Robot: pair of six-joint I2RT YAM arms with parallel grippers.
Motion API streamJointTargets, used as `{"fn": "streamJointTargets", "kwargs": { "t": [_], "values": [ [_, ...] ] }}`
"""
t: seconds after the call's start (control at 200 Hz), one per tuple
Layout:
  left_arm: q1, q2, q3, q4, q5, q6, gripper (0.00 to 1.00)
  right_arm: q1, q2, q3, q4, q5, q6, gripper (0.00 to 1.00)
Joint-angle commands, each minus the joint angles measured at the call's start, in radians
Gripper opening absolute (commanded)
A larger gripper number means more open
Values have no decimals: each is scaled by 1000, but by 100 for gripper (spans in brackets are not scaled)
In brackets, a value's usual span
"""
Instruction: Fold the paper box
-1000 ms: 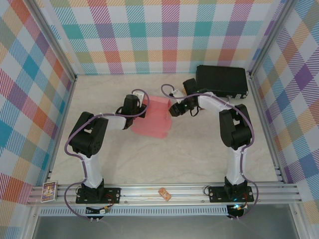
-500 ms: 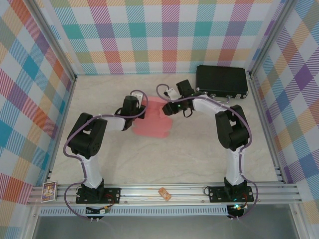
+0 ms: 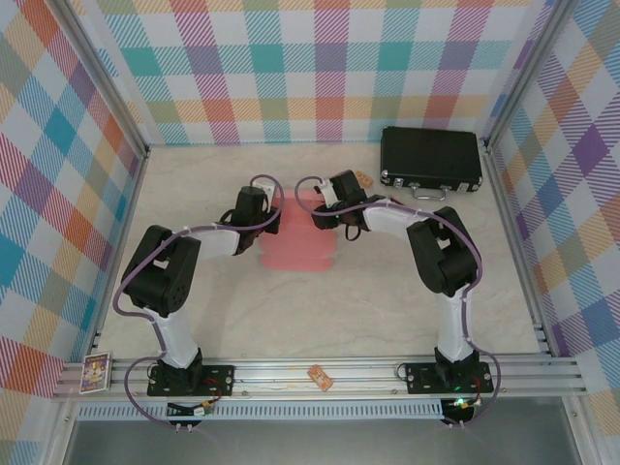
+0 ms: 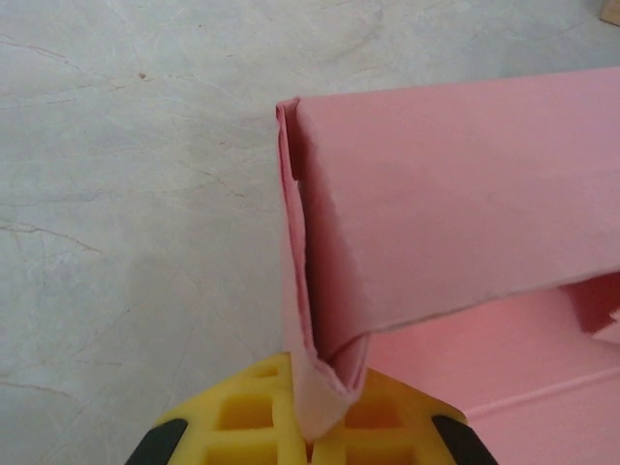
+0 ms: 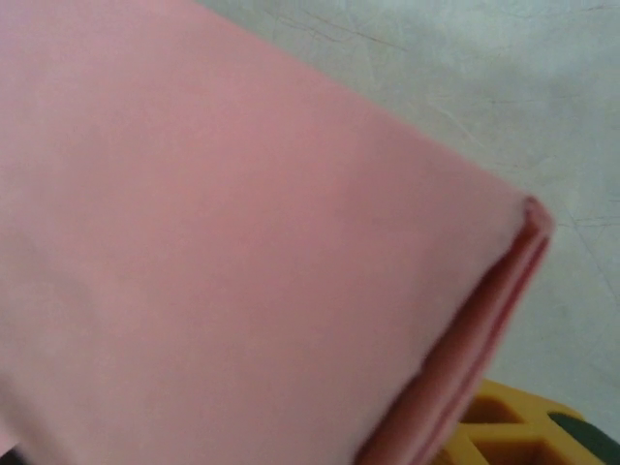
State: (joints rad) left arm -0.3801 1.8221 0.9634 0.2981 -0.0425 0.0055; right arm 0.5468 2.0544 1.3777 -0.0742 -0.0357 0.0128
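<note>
Elbow bent inward, the left gripper (image 4: 312,441) clamps a folded edge of the paper box (image 3: 298,242). The right gripper (image 3: 320,215) meets its far corner opposite; grip unclear.

The paper box (image 3: 298,235), plain salmon-pink thin cardboard, is lying partly folded near the middle of the worktop (image 3: 339,300). One side is standing raised and doubled over along a crease, while the rest is lying flat, a jagged flap showing.
</note>
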Motion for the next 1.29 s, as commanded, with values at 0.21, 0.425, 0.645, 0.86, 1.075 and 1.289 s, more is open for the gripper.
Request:
{"fn": "streamJointTargets", "kwargs": {
  "t": [0.21, 0.425, 0.645, 0.86, 1.075, 1.289],
  "values": [
    [-12, -48, -7, -87, 50, -18, 0, 11, 33, 22, 91, 70, 49, 40],
    [-19, -51, -19, -109, 43, -105, 0, 30, 51, 50, 64, 104, 43, 38],
    [-46, -43, -17, -145, -15, -166, 0, 48, 65, 78, 28, 172, 35, 34],
    [-51, -39, -44, -101, -31, -204, 0, 73, 70, 84, 11, 288, 27, 27],
    [-51, -46, -40, -100, -23, -194, 0, 85, 85, 107, -16, 376, 25, 16],
    [-52, -47, -36, -94, -2, -192, 0, 106, 117, 155, -69, 445, 12, 13]
  ]
}}
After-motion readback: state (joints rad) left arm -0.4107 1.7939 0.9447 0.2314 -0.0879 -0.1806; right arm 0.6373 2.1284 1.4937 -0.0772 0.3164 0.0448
